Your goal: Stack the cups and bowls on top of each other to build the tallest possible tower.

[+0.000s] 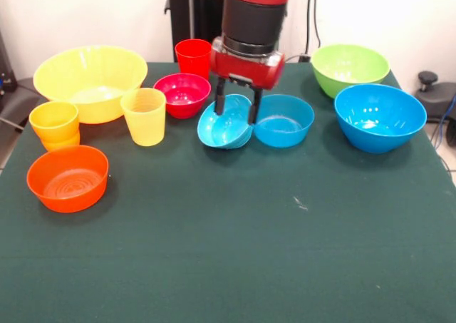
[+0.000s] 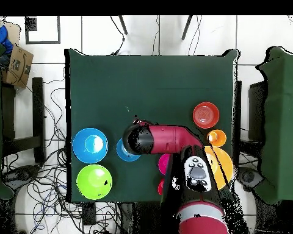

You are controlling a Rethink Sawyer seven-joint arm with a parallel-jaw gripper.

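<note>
My gripper is open at the rim of a small light-blue bowl, which is tilted at the table's centre back. A second small blue bowl sits touching it on the right. The magenta bowl, red cup and yellow cup stand to the left. Further left are the large yellow-orange bowl, the orange-yellow cup and the shallow orange bowl. On the right are the large blue bowl and the lime green bowl. No tower is in view.
In the overhead view the arm covers the tilted bowl and part of the magenta bowl and yellow-orange bowl. The green cloth table is ringed by cables and chairs.
</note>
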